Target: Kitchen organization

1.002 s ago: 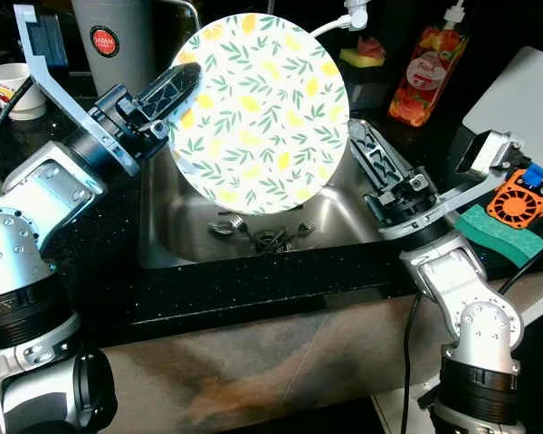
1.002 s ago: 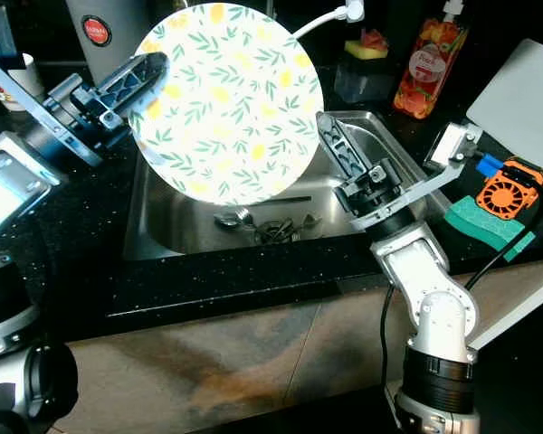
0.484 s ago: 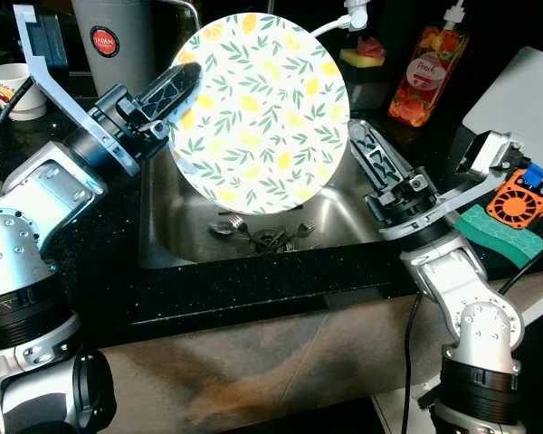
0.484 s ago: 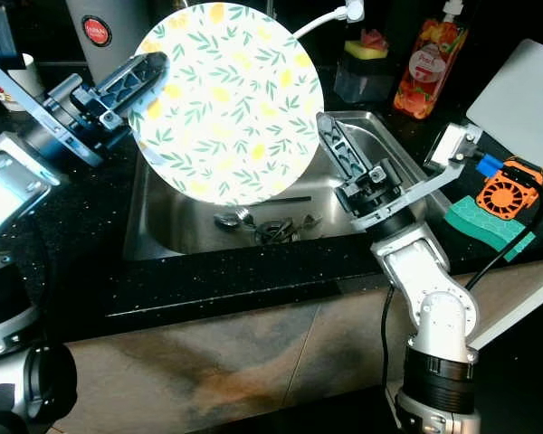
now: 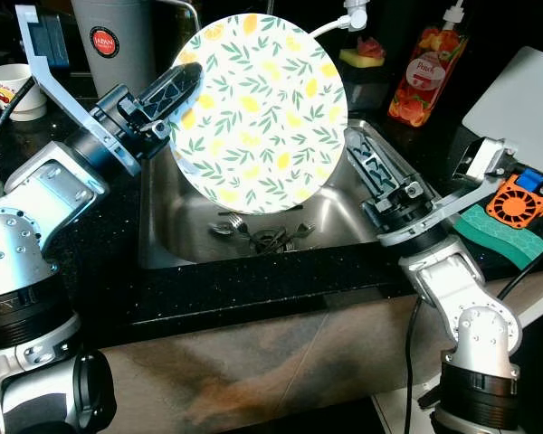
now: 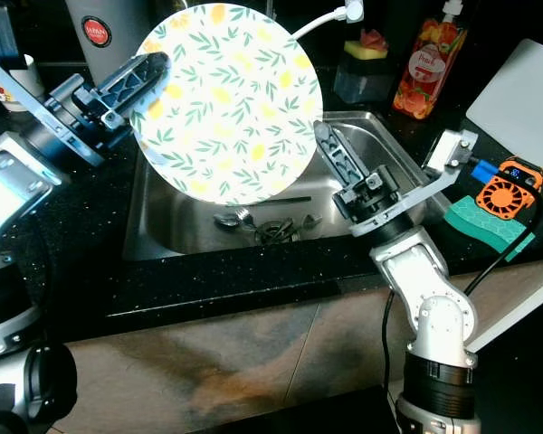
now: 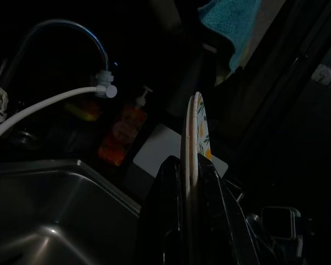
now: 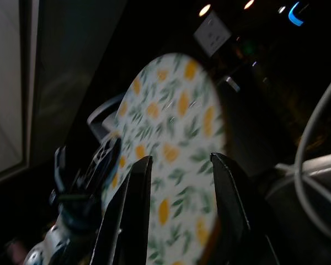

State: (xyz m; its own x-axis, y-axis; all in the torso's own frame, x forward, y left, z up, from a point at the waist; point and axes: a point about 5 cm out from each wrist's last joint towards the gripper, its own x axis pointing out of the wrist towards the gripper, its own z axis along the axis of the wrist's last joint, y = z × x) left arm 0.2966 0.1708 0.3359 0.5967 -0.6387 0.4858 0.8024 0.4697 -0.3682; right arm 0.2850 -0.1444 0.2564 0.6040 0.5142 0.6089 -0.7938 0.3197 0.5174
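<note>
Closest to the robot runs the front edge of the black speckled tabletop (image 5: 253, 285), and just behind it the steel sink (image 5: 335, 217) is set into it, with some cutlery (image 5: 262, 233) lying around the drain at the bottom. Above the sink hangs the round plate (image 5: 258, 113) with yellow lemons and green leaves – it is held upright, its printed face turned toward the robot, and it touches neither the basin nor the tabletop. The left end effector (image 5: 174, 89) grips the plate at its left rim; in the left wrist view the two black fingers (image 7: 168, 221) are closed narrowly on the thin edge of the plate, one finger on each side. The right end effector (image 6: 330, 154) is over the right part of the sink, pointing up toward the lower right rim of the plate; in the right wrist view its fingers (image 8: 129, 215) stand apart with the plate seen between them – it holds nothing. On the right part of the tabletop lie a green sponge (image 5: 502, 235) and an orange device (image 5: 523, 199) beside it, near a white board (image 5: 525, 95). Farther back stand a soap bottle (image 5: 423, 72) with red-orange liquid, a grey canister (image 5: 113, 41) with a red label and, at the far left, a small white cup (image 5: 9, 86).
</note>
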